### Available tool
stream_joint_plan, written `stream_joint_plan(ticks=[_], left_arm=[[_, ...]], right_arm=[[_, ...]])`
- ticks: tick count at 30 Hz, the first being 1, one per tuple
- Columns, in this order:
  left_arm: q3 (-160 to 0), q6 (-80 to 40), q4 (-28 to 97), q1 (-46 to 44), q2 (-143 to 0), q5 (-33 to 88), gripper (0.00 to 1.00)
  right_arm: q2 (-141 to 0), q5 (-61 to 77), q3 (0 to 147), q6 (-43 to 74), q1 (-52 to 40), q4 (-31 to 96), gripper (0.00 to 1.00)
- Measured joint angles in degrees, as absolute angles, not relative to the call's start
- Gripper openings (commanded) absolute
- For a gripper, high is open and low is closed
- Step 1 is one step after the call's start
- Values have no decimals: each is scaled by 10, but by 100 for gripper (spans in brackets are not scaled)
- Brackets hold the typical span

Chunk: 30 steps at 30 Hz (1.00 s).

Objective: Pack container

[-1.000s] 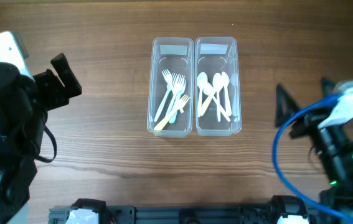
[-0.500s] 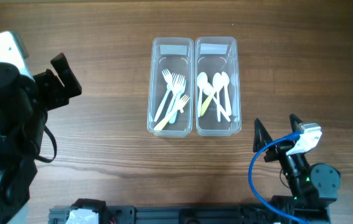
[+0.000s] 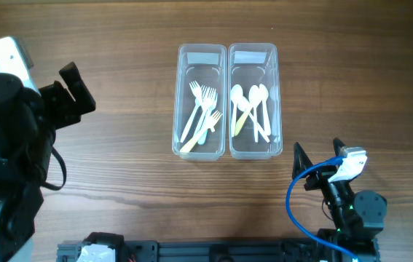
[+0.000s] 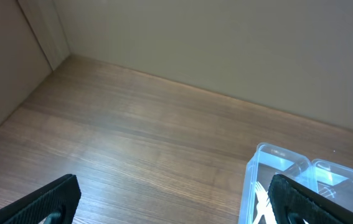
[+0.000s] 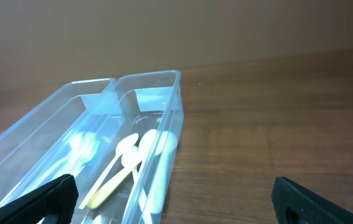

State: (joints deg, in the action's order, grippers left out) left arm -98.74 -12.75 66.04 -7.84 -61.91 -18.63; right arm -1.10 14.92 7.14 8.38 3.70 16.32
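Observation:
Two clear plastic containers stand side by side in the middle of the table. The left container [image 3: 200, 102] holds several plastic forks [image 3: 202, 115]. The right container [image 3: 255, 102] holds several plastic spoons [image 3: 250, 109]. My right gripper [image 3: 317, 156] is open and empty, low over the table just right of and in front of the right container [image 5: 148, 137]. My left gripper [image 3: 75, 87] is open and empty at the far left, well away from the containers [image 4: 276, 180].
The table is brown wood. A blue cable [image 3: 297, 211] loops off the right arm near the front edge. The left arm's bulky black body [image 3: 6, 145] fills the left side. A wall stands behind the table in the wrist views.
The right arm has swung from the right side toward the front and lowered, ending in front of and right of the spoon container. The left arm has not moved.

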Motion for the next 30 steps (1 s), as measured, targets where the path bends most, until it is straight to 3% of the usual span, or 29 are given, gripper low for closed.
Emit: stream_joint_plan(ticks=[30], left_arm=[[-987, -128, 667, -78, -618, -186, 100]], right_arm=[[-11, 149, 68, 84, 37, 162, 100]])
